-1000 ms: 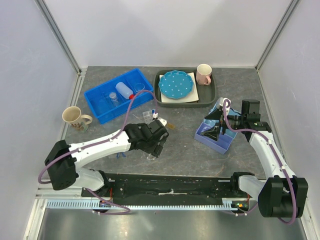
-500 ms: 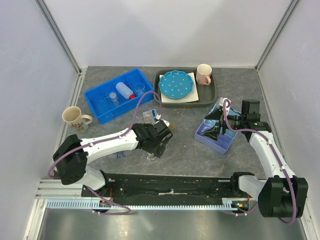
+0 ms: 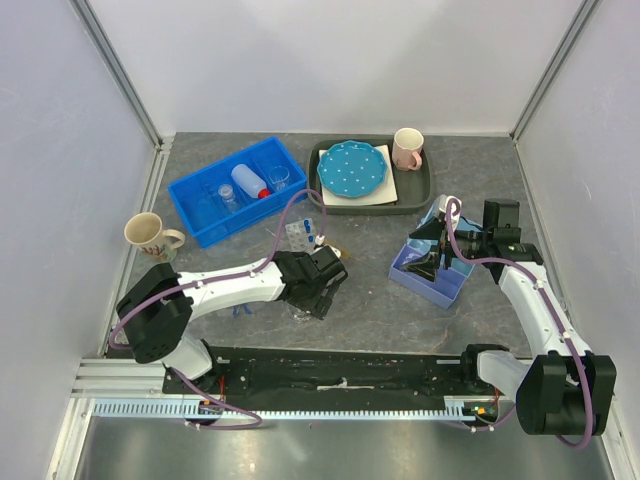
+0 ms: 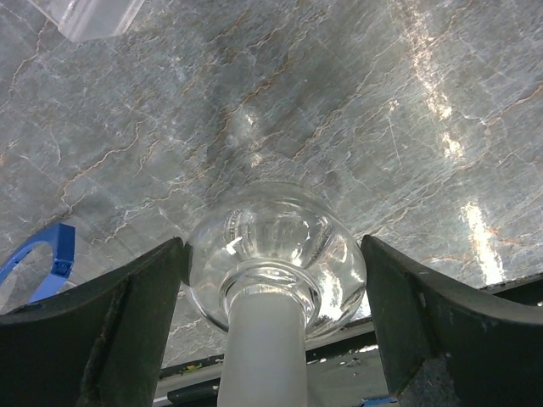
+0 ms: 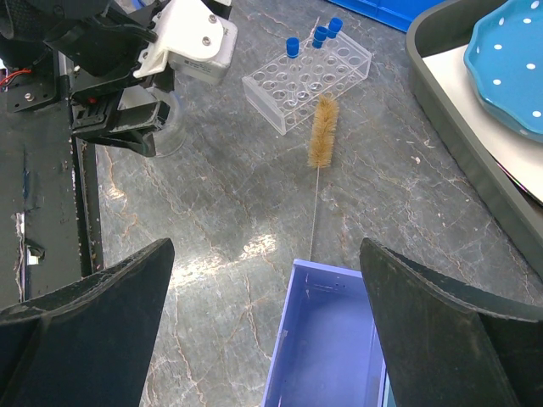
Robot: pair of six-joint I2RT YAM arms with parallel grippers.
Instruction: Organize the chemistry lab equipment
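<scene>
A clear round-bottom glass flask (image 4: 276, 246) lies on the table (image 3: 370, 300), neck toward the left wrist camera. My left gripper (image 4: 271, 246) is open and straddles its bulb, a finger close on each side; the top view shows it low near the front (image 3: 308, 303). My right gripper (image 5: 265, 246) is open and empty above a purple box (image 5: 339, 356). The white test-tube rack (image 3: 300, 234) with blue-capped tubes stands behind the left gripper. The squeeze bottle (image 3: 248, 181) and small beakers (image 3: 228, 197) lie in the blue bin (image 3: 195, 195). Part of the blue safety glasses (image 4: 38, 254) shows by the left arm.
A bottle brush (image 5: 322, 131) lies between the rack and the purple box (image 3: 430, 272). A grey tray (image 3: 420, 185) at the back holds a blue dotted plate (image 3: 352, 167) and a pink mug (image 3: 407, 148). A beige mug (image 3: 148, 236) stands at the left.
My left arm has lowered its gripper around the flask, uncovering the rack. The right arm has not moved.
</scene>
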